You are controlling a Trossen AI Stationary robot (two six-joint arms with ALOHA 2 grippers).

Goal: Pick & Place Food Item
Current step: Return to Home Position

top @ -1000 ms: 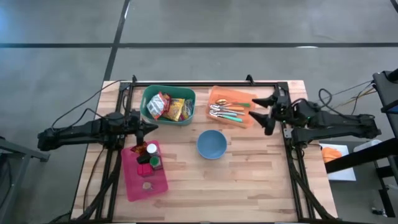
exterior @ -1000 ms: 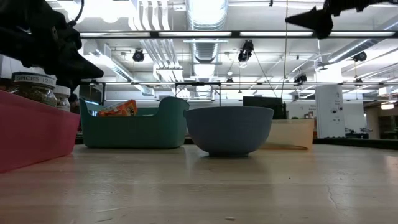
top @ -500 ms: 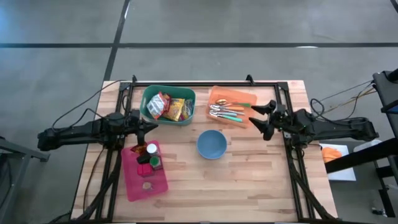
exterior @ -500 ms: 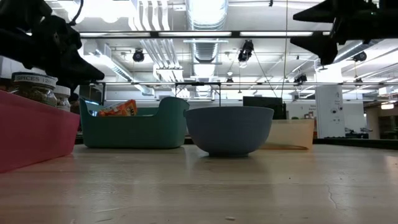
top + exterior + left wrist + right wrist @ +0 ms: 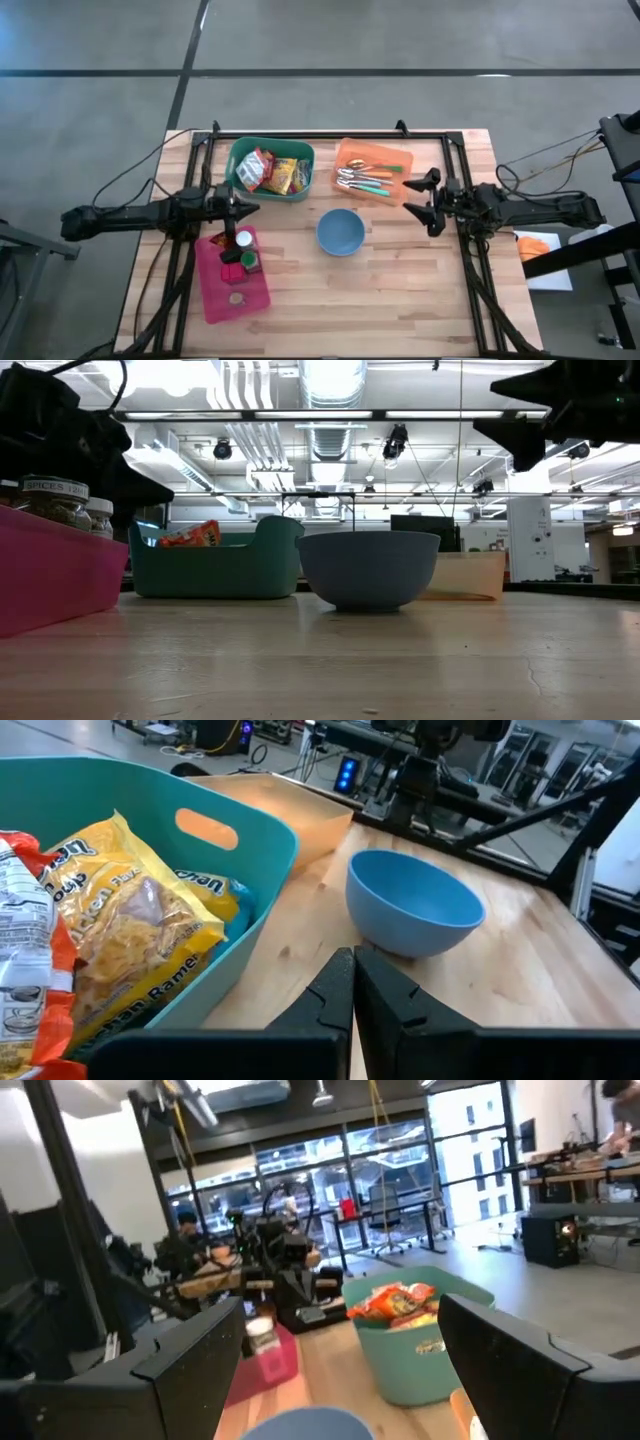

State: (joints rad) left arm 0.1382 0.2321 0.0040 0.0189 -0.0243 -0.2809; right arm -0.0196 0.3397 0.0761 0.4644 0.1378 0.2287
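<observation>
1. A teal bin (image 5: 245, 860) stands on the wooden desk (image 5: 520, 990), holding a yellow ramen noodle bag (image 5: 135, 925) and, against that, a red-and-white packet (image 5: 25, 950).
2. A blue bowl (image 5: 415, 905) sits upright just beside the teal bin, empty as far as its inside shows.
3. A pale orange bin (image 5: 275, 805) lies just to the right of the teal bin.
4. The left jaws, pressed together, point between teal bin and bowl.

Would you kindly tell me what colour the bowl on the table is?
Light blue; the bowl shows best in the left wrist view.

probably a robotics lab: exposed ceiling ducts (image 5: 330, 385), strip lights (image 5: 250, 415), bare concrete floor (image 5: 400, 35).
</observation>
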